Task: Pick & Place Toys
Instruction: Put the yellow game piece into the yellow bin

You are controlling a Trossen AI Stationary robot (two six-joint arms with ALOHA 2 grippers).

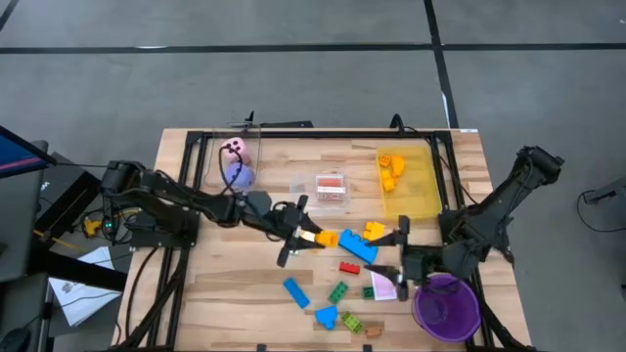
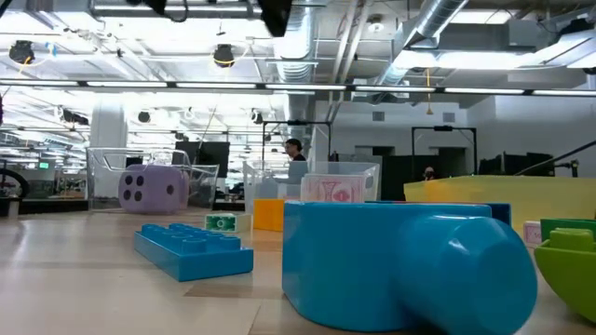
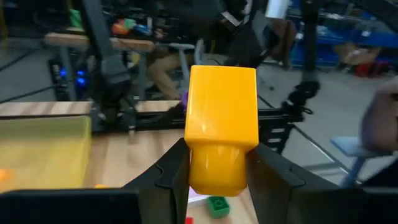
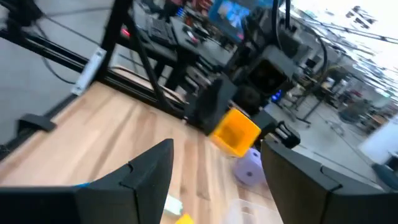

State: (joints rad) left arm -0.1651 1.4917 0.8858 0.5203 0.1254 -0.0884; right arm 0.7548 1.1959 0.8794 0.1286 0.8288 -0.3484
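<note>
Your left tool (image 3: 214, 177) is clamped on a yellow brick (image 3: 222, 127), held above mid-counter (image 1: 235, 274). The right tool (image 1: 399, 256), fingers apart, waits nearby; a tilt or collision could dislodge the brick short of the yellow bin (image 1: 426, 196).

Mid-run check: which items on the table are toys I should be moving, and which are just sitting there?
Job items:
- yellow brick, held in the left gripper
- loose bricks on the table
- purple die
- yellow bricks already in the yellow bin

Just lying about:
- purple cup
- clear box
</note>
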